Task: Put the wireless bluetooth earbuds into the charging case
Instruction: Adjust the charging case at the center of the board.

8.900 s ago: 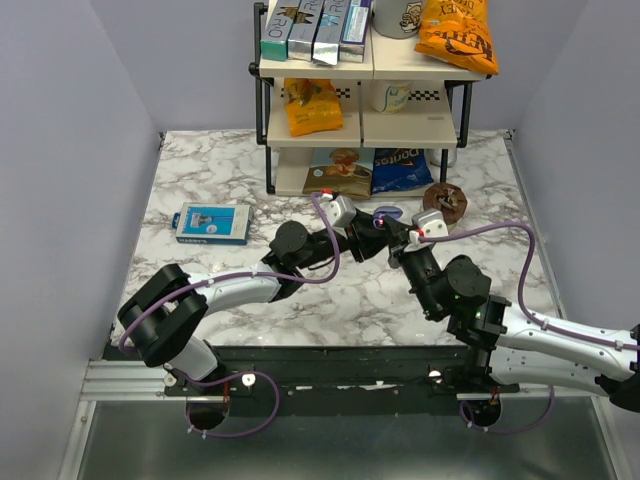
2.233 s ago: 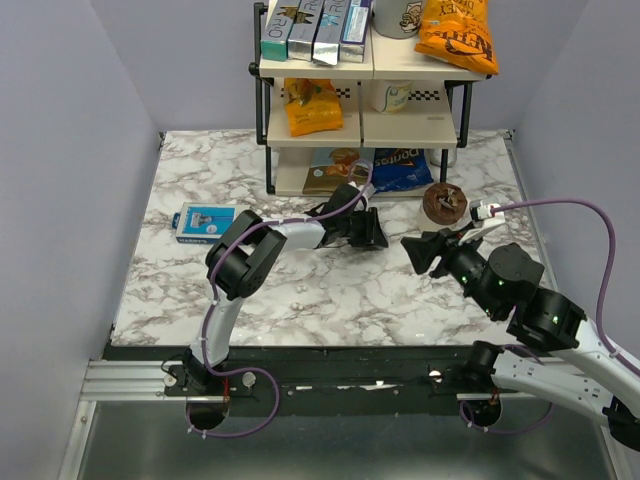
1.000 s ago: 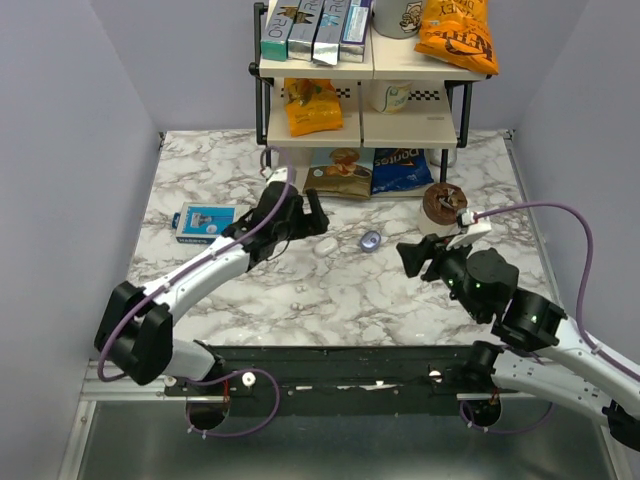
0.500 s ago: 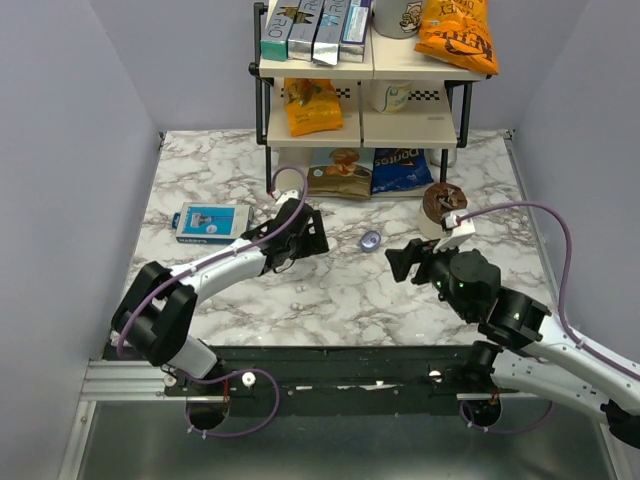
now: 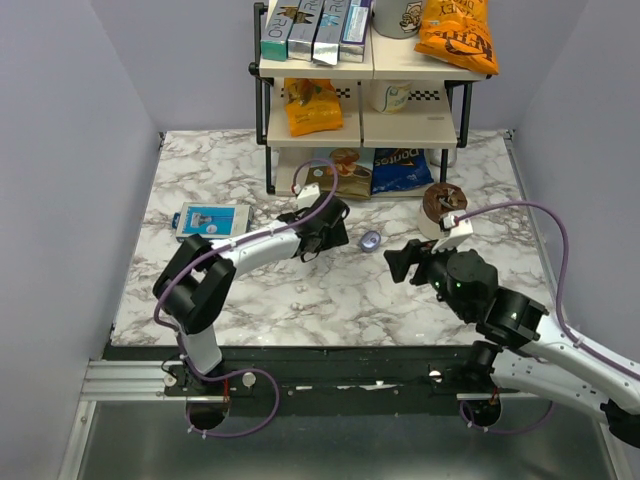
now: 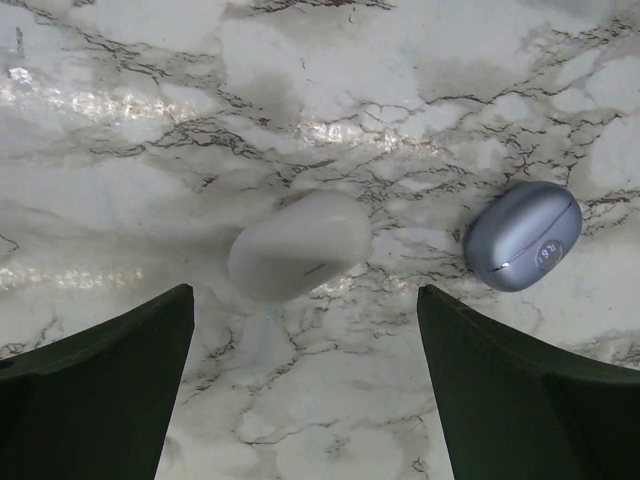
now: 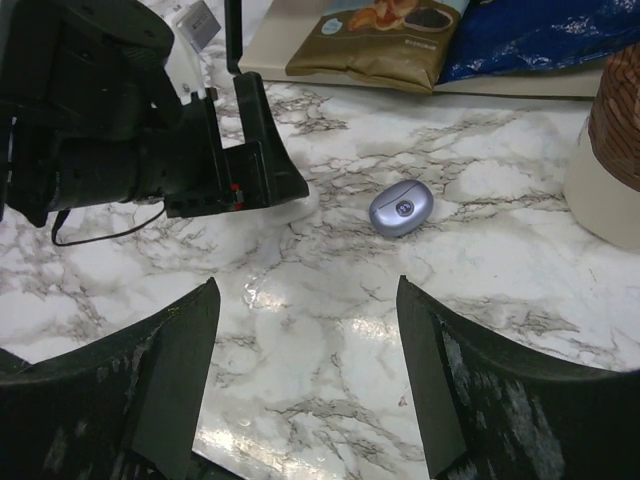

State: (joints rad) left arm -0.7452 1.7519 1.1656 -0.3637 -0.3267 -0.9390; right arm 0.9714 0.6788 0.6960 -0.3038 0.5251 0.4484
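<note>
On the counter [image 5: 190, 170], just in front of the rack [image 5: 267, 120], you've got the charging case [image 5: 370, 240]. It's lavender-blue, lid shut, lying flat on the marble w/ a small round mark facing up. It sits btwn your two pincers and touches neither.

L pincer [image 5: 328, 236] is spread wide w/ nothing in it. On the L wrist cam its fingers [image 6: 110, 370] straddle the white oval pebble [image 6: 300, 245]. The case shows to the right of that pebble, near the right-hand finger but apart from it. Can't tell whether the fingers touch the counter.

R pincer [image 5: 397, 264] is also spread wide and empty. It hangs over bare marble on the near-right side of the case, pointed toward it. On the R wrist cam the case lies ahead, past the fingertips, w/ the L pincer's black body to its left and a white cup [image 7: 610, 150] w/ a brown top to its right.

Blue box [image 5: 210, 222] lies far left on the counter. Doritos bag [image 5: 402, 170] and brown snack bag [image 5: 340, 172] stand on the rack's lowest level behind the case.
</note>
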